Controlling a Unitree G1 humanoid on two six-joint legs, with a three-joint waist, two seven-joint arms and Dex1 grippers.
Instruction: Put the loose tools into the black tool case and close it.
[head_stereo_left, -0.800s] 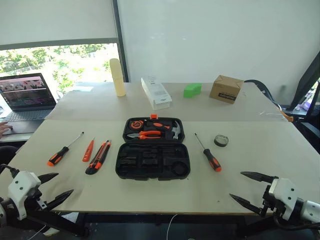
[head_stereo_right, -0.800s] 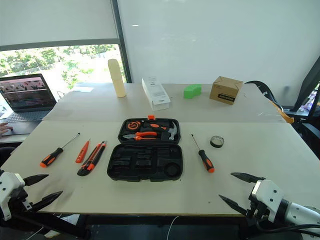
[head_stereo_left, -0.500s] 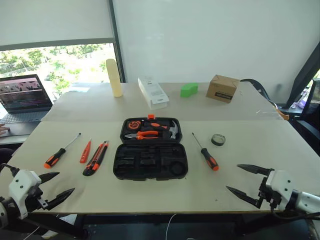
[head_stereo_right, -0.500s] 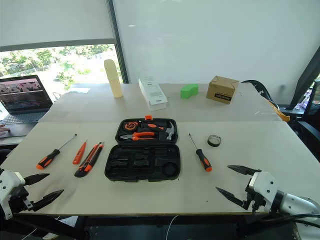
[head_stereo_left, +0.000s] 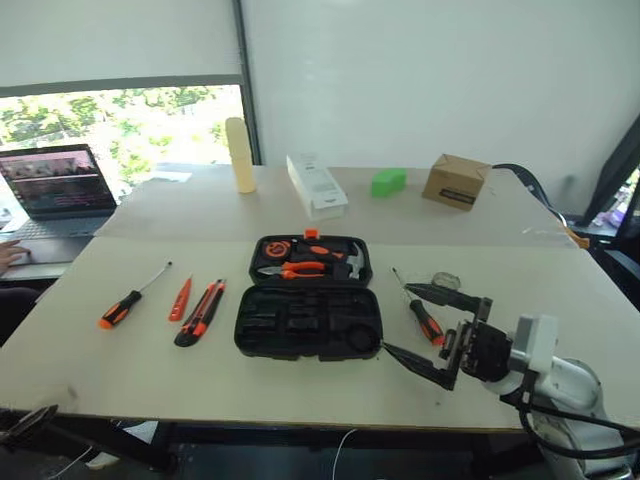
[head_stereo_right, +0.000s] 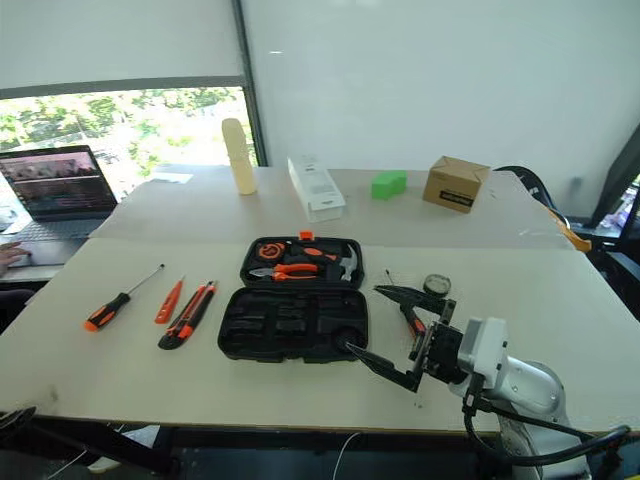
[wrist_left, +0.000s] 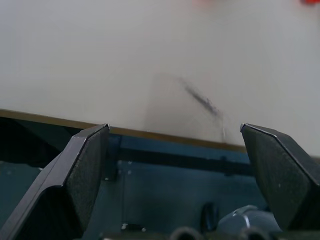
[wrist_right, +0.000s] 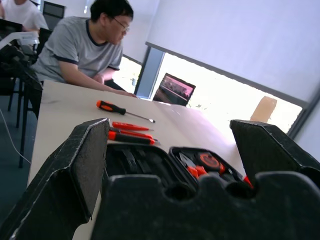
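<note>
One screwdriver (head_stereo_left: 424, 318) lying just right of the open black tool case (head_stereo_left: 308, 306), long axis running away from the robot, tip far, handle near. Right gripper (head_stereo_left: 428, 329) spread wide, empty, hovering right over that handle, pointing toward the case. Nearest by far. Left gripper (wrist_left: 175, 165) also wide, empty, at the table's near edge.

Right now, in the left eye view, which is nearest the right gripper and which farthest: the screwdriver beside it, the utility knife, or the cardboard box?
1. Screwdriver, on the table between the right gripper's open fingers as seen here.
2. Utility knife, across the tool case, on its left.
3. Cardboard box, at the table's far right end.
</note>
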